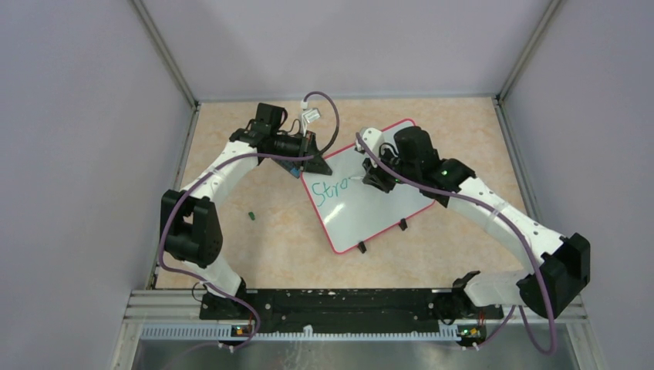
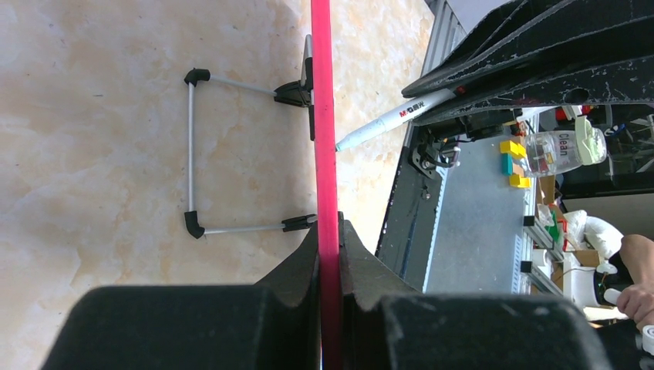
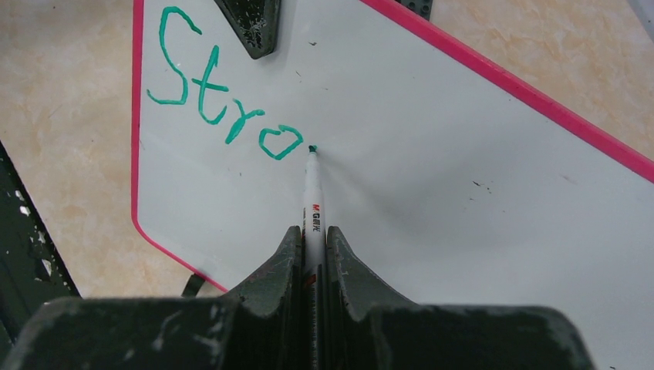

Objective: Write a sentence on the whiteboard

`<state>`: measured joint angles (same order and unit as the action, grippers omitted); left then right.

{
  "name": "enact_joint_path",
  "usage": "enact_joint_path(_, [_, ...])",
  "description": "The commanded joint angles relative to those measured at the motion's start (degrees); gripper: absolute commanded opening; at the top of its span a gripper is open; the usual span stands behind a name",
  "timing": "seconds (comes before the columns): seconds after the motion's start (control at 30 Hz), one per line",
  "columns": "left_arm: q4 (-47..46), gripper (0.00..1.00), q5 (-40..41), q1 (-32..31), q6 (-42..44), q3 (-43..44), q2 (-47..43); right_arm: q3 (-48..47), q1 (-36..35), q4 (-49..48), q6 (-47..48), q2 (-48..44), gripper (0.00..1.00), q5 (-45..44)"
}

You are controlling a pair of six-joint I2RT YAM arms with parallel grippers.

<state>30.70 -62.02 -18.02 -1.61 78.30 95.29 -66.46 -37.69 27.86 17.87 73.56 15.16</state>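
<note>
The whiteboard (image 1: 362, 204), white with a red-pink rim, lies tilted in the middle of the table. Green letters "Stro" (image 3: 220, 96) are written near its top left corner. My left gripper (image 1: 312, 163) is shut on the board's rim (image 2: 325, 154) at that corner, seen edge-on in the left wrist view. My right gripper (image 1: 370, 179) is shut on a white marker (image 3: 312, 200), whose green tip touches the board just right of the "o". The marker also shows in the left wrist view (image 2: 393, 119).
A small green cap (image 1: 251, 215) lies on the table left of the board. The board's wire stand with black feet (image 2: 193, 150) sticks out beneath it. Grey walls enclose the table on three sides.
</note>
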Motion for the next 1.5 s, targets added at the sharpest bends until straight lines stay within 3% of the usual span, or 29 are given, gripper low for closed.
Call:
enact_joint_path(0.0, [-1.4, 0.0, -3.6, -1.7, 1.1, -1.0, -0.3, 0.4, 0.3, -2.4, 0.8, 0.2, 0.0, -0.9])
enact_joint_path(0.33, [-1.4, 0.0, -3.7, -1.7, 1.1, -0.9, -0.2, 3.5, 0.3, -2.1, 0.0, -1.5, 0.0, 0.1])
enact_joint_path(0.97, [-1.5, 0.0, -3.5, -1.8, 1.1, -1.1, -0.4, -1.5, 1.8, -5.2, -0.8, 0.6, 0.0, -2.5])
enact_joint_path(1.47, [-1.4, 0.0, -3.5, -1.8, 1.1, -0.7, 0.2, 0.2, 3.8, -3.2, 0.3, -0.8, 0.0, -2.7])
